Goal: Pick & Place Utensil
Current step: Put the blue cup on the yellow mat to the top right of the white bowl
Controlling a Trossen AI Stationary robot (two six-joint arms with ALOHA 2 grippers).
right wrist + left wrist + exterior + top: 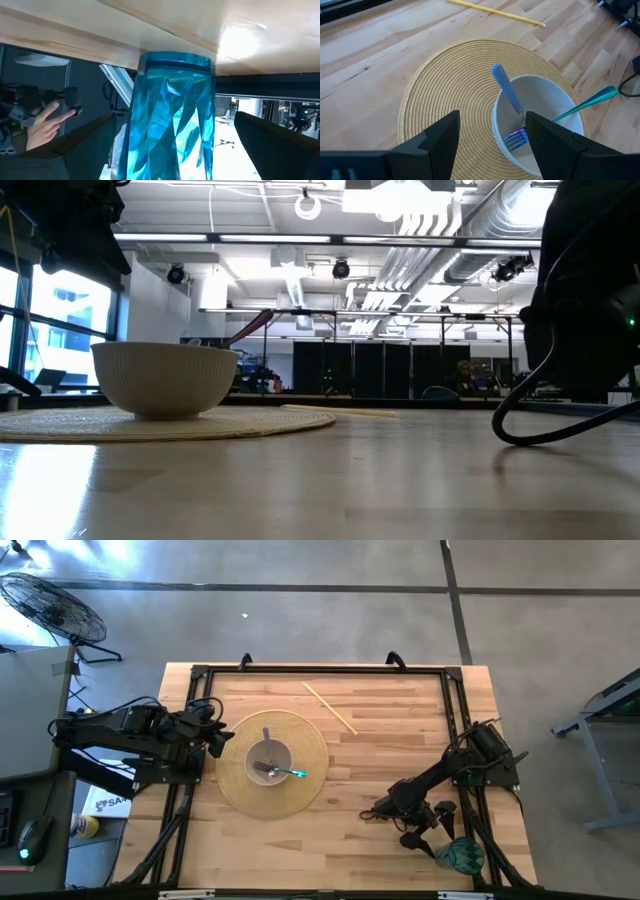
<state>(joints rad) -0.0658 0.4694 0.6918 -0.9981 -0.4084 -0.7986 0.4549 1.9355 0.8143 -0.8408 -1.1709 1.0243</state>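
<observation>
A white bowl (268, 762) stands on a round woven placemat (305, 745). In it lean a utensil (509, 95) with a blue-purple handle, head down, and a teal-handled fork (585, 102) whose handle lies over the rim. My left gripper (222, 738) hovers open above the mat's left edge, its fingers (447, 132) short of the bowl. Near the table's front right corner stands a blue faceted glass (462, 856). My right gripper (438, 832) is open, low over the table, one finger (90, 145) on each side of the glass (172, 115) with a gap on both sides.
A thin yellow stick (330, 707) lies on the wood behind the mat. A dark cable (520, 425) loops on the table by the right arm. The black frame rail (455, 720) runs along the table's edges. A person's hand (45, 125) shows beyond the table's edge.
</observation>
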